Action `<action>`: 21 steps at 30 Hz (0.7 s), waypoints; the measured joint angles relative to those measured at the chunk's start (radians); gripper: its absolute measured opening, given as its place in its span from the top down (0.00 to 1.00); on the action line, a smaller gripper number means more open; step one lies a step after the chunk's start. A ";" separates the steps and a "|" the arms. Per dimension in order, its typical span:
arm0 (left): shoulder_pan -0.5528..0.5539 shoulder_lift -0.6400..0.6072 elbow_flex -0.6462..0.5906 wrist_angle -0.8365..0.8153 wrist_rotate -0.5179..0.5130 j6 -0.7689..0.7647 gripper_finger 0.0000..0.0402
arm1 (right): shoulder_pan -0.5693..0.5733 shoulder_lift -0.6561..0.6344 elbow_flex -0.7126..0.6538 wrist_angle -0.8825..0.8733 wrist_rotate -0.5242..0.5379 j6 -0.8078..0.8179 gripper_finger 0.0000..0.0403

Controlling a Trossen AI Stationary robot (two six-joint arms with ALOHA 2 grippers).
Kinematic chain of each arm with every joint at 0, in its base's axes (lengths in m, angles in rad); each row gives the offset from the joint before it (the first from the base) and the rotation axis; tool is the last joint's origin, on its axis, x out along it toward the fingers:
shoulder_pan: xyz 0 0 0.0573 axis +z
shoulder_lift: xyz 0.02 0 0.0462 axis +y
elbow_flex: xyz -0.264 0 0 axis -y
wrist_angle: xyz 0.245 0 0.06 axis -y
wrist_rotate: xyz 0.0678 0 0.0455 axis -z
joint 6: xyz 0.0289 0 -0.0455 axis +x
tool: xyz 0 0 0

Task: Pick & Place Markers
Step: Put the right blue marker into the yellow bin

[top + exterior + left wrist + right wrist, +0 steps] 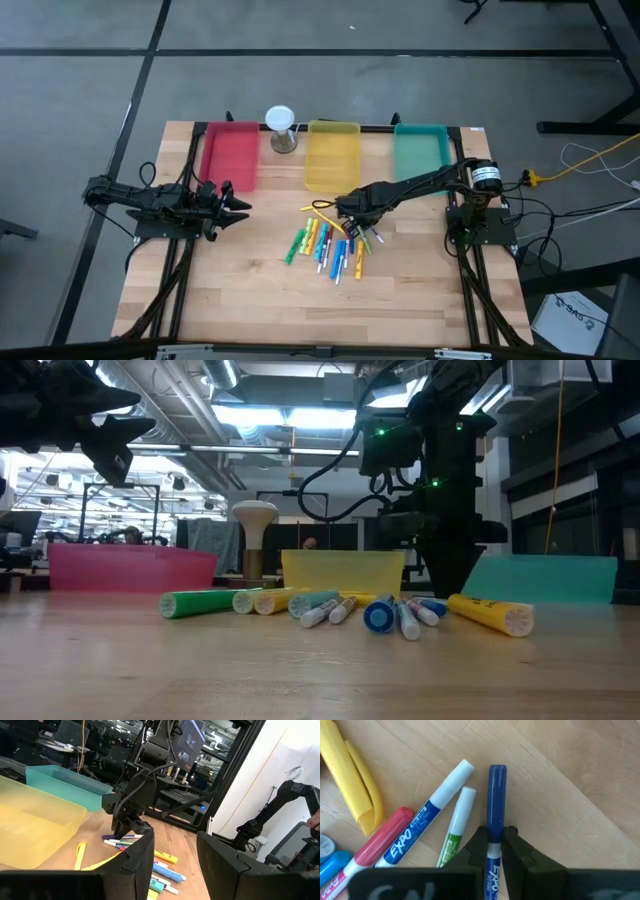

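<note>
Several markers (325, 245) lie in a loose pile on the wooden table, in front of the yellow tray; the low view shows them in a row (380, 610). My right gripper (350, 218) is down at the pile's far right end and is shut on a blue-capped marker (496, 795). Beside that marker lie a white-tipped blue one (437, 805), a green one (456, 827), a red-capped one (382, 840) and a yellow one (352, 775). My left gripper (238, 208) waits open near the table's left side, above the table (175, 845). My right gripper pinches the blue-capped marker between its two fingers, at the base of the blue cap (496, 822) where it meets the white barrel. The fingers (479, 842) come from above, one on each side of the marker. Its cap end (497, 770) points ahead of them. Whether it is lifted, I cannot tell.
A red tray (230, 155), a yellow tray (332, 155) and a teal tray (420, 150) stand in a row along the far edge. A white-topped hourglass-like object (281, 128) stands between the red and yellow trays. Bare wood lies toward the near edge (300, 310).
</note>
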 joint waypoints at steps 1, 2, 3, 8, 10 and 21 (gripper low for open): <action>0.000 0.000 0.000 0.000 0.000 0.000 0.64 | 0.000 0.000 0.000 0.000 0.000 0.000 0.91; 0.000 0.000 0.000 0.000 0.000 0.000 0.64 | 0.000 0.000 0.000 0.000 0.000 0.000 0.91; 0.000 0.000 0.000 0.000 0.000 0.000 0.64 | 0.000 0.000 0.000 0.000 0.000 -0.001 0.91; 0.000 0.000 0.000 0.000 0.000 0.000 0.64 | 0.000 0.000 0.000 0.001 -0.003 -0.001 0.91; 0.000 0.000 0.000 0.000 0.000 0.000 0.64 | 0.000 0.000 0.000 0.001 -0.006 -0.005 0.91; 0.000 0.000 0.000 0.000 0.000 0.000 0.64 | 0.000 -0.013 -0.002 -0.001 -0.012 -0.016 0.91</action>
